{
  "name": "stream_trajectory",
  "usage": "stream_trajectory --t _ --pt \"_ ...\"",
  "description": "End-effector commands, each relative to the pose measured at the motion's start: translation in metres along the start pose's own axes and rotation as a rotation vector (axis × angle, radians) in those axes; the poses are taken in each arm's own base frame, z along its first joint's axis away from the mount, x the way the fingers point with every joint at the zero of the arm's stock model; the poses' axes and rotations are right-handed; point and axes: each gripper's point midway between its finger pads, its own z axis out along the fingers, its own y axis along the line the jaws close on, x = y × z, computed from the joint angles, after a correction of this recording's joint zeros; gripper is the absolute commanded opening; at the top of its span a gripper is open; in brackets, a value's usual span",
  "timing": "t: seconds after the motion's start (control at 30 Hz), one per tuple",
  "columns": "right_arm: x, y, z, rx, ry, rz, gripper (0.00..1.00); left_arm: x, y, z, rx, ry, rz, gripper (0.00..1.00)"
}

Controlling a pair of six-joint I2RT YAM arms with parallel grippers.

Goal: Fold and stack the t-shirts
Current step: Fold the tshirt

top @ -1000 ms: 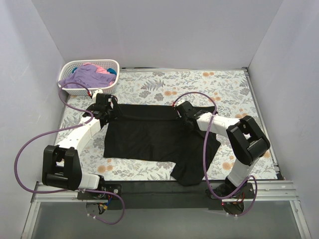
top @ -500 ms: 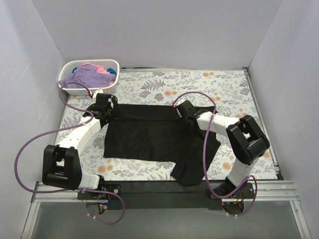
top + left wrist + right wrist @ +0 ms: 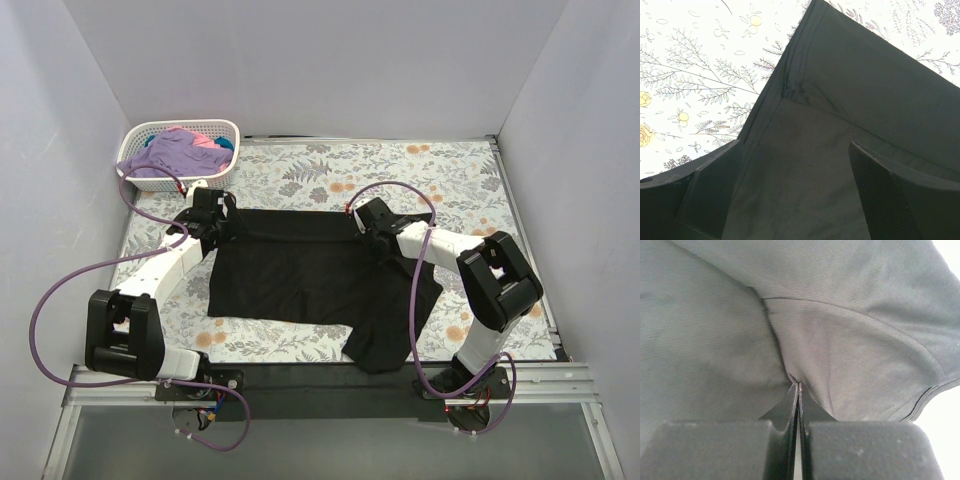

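The black t-shirt (image 3: 300,275) lies spread on the floral table, with one part hanging toward the near edge at the right. My left gripper (image 3: 226,222) is open at the shirt's far left corner. In the left wrist view its fingers (image 3: 710,192) stand wide apart over the black cloth (image 3: 840,90), near a seamed edge. My right gripper (image 3: 366,226) is at the shirt's far right part. In the right wrist view it (image 3: 798,386) is shut on a pinched fold of the black cloth (image 3: 705,340). The lavender shirt (image 3: 165,152), the pink one (image 3: 205,140) and the teal one (image 3: 222,146) lie in the basket.
The white lattice basket (image 3: 222,170) stands at the far left corner of the table (image 3: 450,170). Grey walls enclose the table on the left, far and right sides. Purple cables loop from both arms.
My right gripper has edged slightly toward the far side with the cloth in it. The left arm has not visibly moved.
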Motion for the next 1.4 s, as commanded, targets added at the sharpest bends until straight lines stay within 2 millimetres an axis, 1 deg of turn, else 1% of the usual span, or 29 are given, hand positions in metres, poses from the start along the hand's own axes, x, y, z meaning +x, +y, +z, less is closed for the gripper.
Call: stream_trajectory --t 0.0,0.07,0.17,0.43,0.5,0.57,0.63,0.67,0.7,0.8,0.83,1.0,1.03,1.13,1.2,1.37 --pt "-0.035 -0.001 -0.026 -0.056 -0.097 0.012 0.01 -0.004 -0.003 0.001 0.010 -0.015 0.010 0.86" --pt "-0.041 0.005 -0.033 -0.101 -0.110 0.013 0.01 -0.004 -0.002 0.000 0.007 -0.015 0.014 0.86" --pt "-0.044 0.010 -0.038 -0.143 -0.108 0.011 0.01 -0.004 -0.002 0.000 0.003 -0.017 0.013 0.86" --pt "-0.038 0.017 -0.041 -0.243 -0.073 0.036 0.01 -0.004 -0.003 0.001 0.006 -0.014 0.016 0.86" --pt "-0.034 0.013 -0.039 -0.237 -0.063 0.049 0.02 -0.003 -0.003 0.001 0.006 -0.011 0.016 0.86" --pt "-0.029 0.001 -0.036 -0.176 -0.042 0.078 0.04 -0.003 -0.002 0.001 0.004 -0.010 0.016 0.86" --pt "-0.023 -0.007 -0.035 -0.124 -0.027 0.088 0.12 -0.002 -0.003 0.001 0.005 -0.007 0.017 0.86" --pt "-0.025 -0.009 -0.037 -0.114 -0.031 0.097 0.20 -0.002 -0.002 0.002 0.003 -0.007 0.018 0.86" --pt "-0.025 -0.008 -0.038 -0.114 -0.033 0.096 0.24 -0.002 -0.002 0.002 0.003 -0.007 0.019 0.85" --pt "-0.031 0.001 -0.046 -0.151 -0.062 0.080 0.30 -0.002 -0.002 0.002 0.001 -0.005 0.017 0.85" --pt "-0.033 0.007 -0.049 -0.157 -0.071 0.064 0.30 -0.002 -0.002 0.002 -0.001 -0.004 0.018 0.85" --pt "-0.053 0.016 -0.064 -0.097 -0.171 0.005 0.31 0.000 -0.001 0.003 -0.002 0.002 0.021 0.85" --pt "-0.057 0.023 -0.066 -0.113 -0.193 -0.010 0.31 -0.001 -0.001 0.003 -0.002 0.000 0.019 0.85" --pt "-0.060 0.039 -0.065 -0.190 -0.213 -0.020 0.29 -0.001 -0.001 0.002 -0.004 0.000 0.018 0.85" --pt "-0.055 0.044 -0.056 -0.197 -0.183 -0.024 0.28 -0.001 -0.001 0.002 -0.003 0.001 0.021 0.85" --pt "-0.042 0.035 -0.034 -0.128 -0.135 -0.022 0.26 0.000 -0.001 0.003 -0.002 0.006 0.019 0.85"
